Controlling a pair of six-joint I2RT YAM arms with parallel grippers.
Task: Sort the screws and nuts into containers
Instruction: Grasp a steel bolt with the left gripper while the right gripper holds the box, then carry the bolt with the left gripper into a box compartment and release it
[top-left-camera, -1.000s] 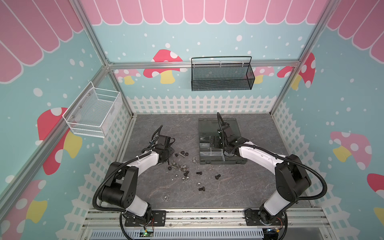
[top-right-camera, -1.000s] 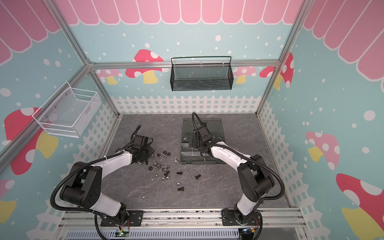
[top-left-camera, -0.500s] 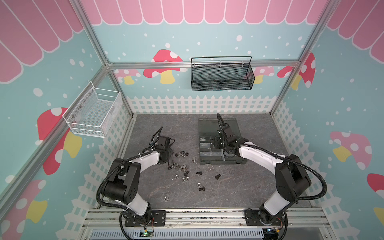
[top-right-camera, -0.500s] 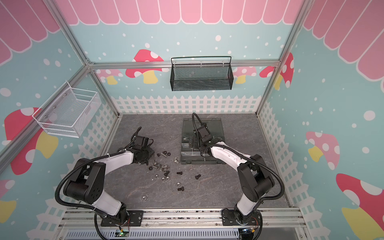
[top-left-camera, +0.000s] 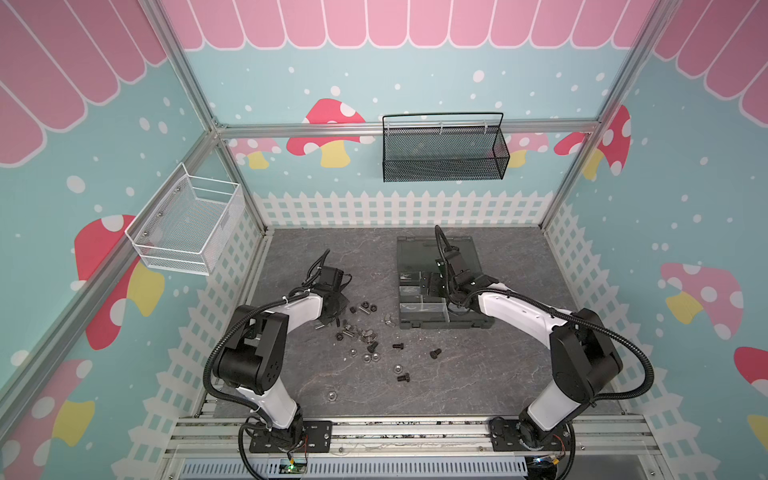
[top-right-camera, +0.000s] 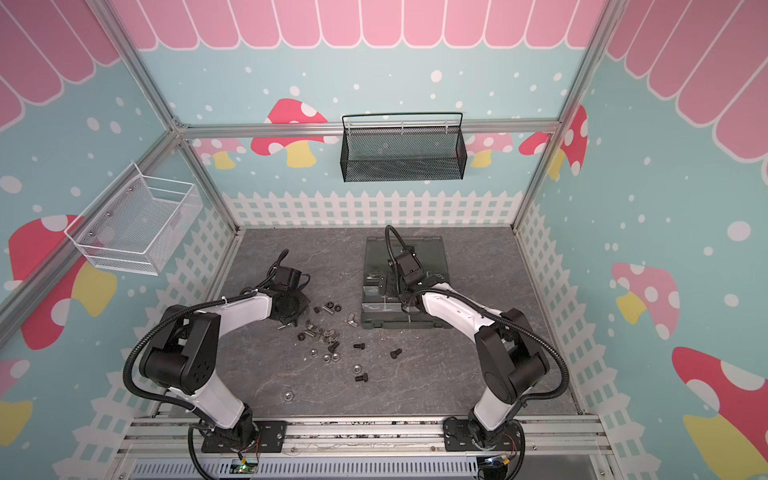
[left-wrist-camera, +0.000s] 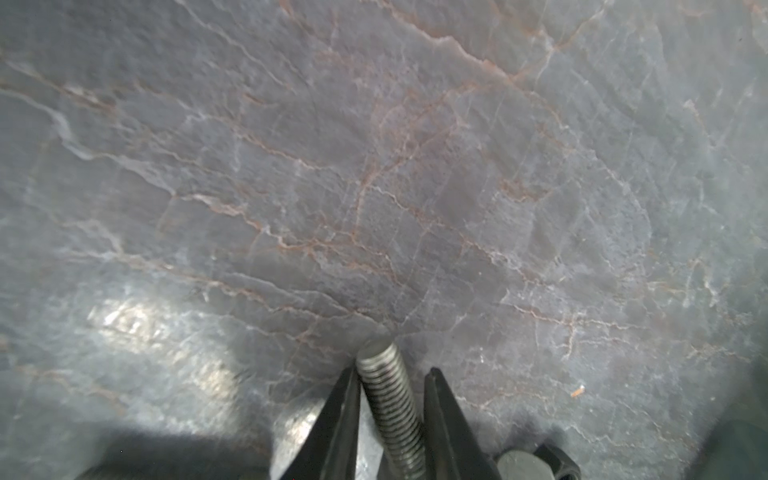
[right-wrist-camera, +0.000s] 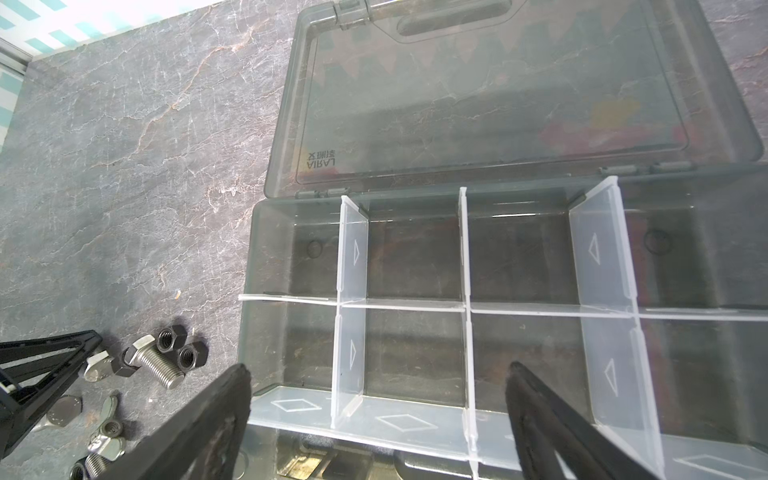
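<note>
Screws and nuts (top-left-camera: 357, 332) (top-right-camera: 320, 334) lie scattered mid-floor, black and silver mixed. My left gripper (left-wrist-camera: 392, 372) is down at the pile's left edge (top-left-camera: 334, 309), closing on a silver screw (left-wrist-camera: 390, 399) whose threaded shank sticks out past the fingertips just above the floor. A black nut (left-wrist-camera: 552, 461) lies beside the fingers. My right gripper (right-wrist-camera: 379, 368) hangs open over the containers of the grey organizer box (right-wrist-camera: 249, 257) (top-left-camera: 415, 325), nothing between its fingers. The compartments that show look empty. A silver screw (right-wrist-camera: 160, 365) and two black nuts (right-wrist-camera: 171, 337) lie left of the box.
The box lid (top-left-camera: 436, 253) lies open flat toward the back. A black mesh basket (top-left-camera: 444, 153) hangs on the back wall and a white wire basket (top-left-camera: 187, 228) on the left wall. Loose black screws (top-left-camera: 435, 353) and a silver nut (top-left-camera: 331, 395) lie nearer the front rail.
My left gripper's jaws have narrowed onto the silver screw and its wrist has shifted slightly at the pile's edge. The right arm has not moved.
</note>
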